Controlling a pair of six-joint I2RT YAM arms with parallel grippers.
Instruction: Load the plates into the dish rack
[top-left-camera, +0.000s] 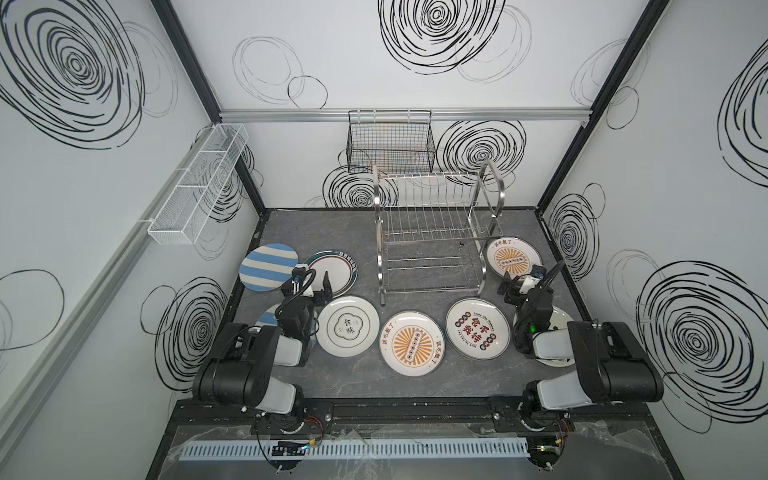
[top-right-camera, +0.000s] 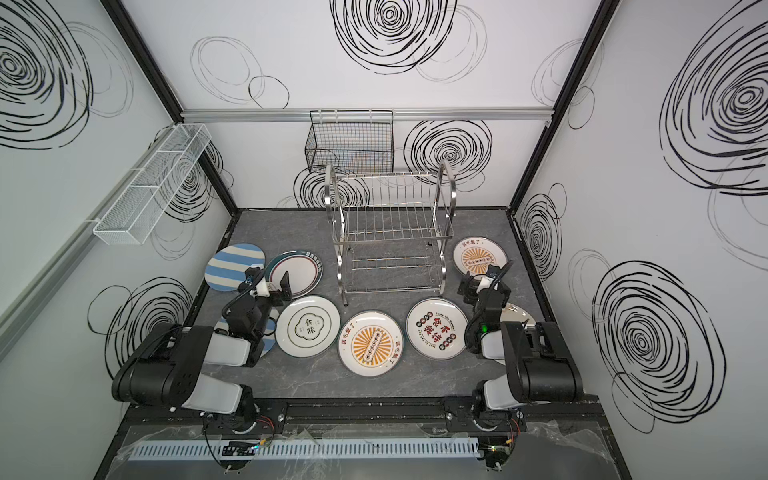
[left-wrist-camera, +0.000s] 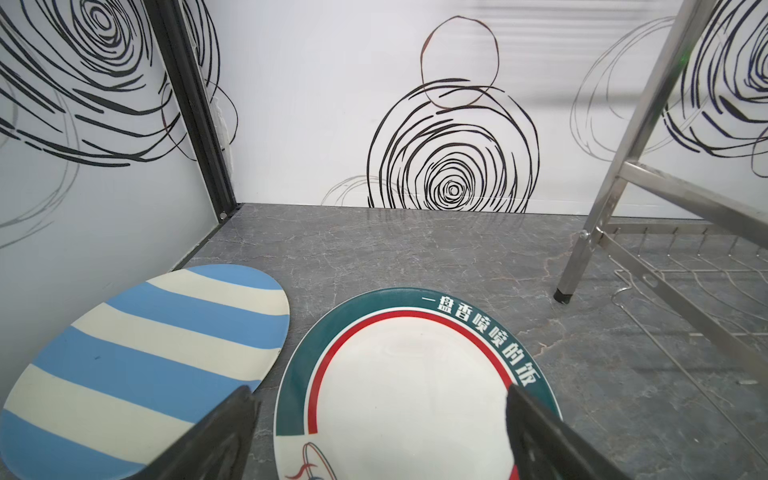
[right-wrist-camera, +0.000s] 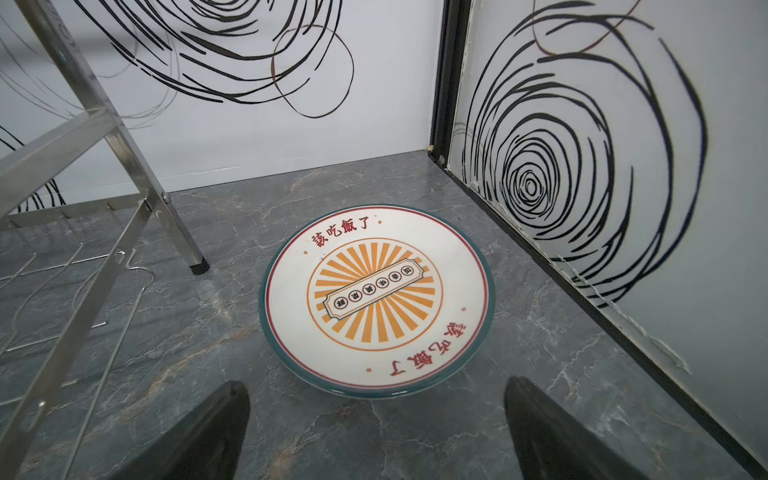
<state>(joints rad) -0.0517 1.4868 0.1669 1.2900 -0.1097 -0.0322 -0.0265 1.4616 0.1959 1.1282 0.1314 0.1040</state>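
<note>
The steel dish rack (top-left-camera: 436, 232) stands empty at the back middle. Flat on the table lie several plates: a striped one (top-left-camera: 268, 266), a green-rimmed one (top-left-camera: 336, 270), a clover-mark one (top-left-camera: 348, 326), a sunburst one (top-left-camera: 411, 344), a red-character one (top-left-camera: 477, 328) and a second sunburst one (top-left-camera: 513, 259). Two more are partly hidden under the arms. My left gripper (left-wrist-camera: 378, 390) hangs open just above the green-rimmed plate (left-wrist-camera: 399, 365), holding nothing. My right gripper (right-wrist-camera: 376, 384) is open over bare table, just short of the sunburst plate (right-wrist-camera: 376, 299).
A black wire basket (top-left-camera: 390, 141) hangs on the back wall above the rack. A long white mesh basket (top-left-camera: 199, 187) hangs on the left wall. Rack legs (left-wrist-camera: 573, 270) (right-wrist-camera: 183, 245) stand close to both grippers. Enclosure walls lie close behind the outer plates.
</note>
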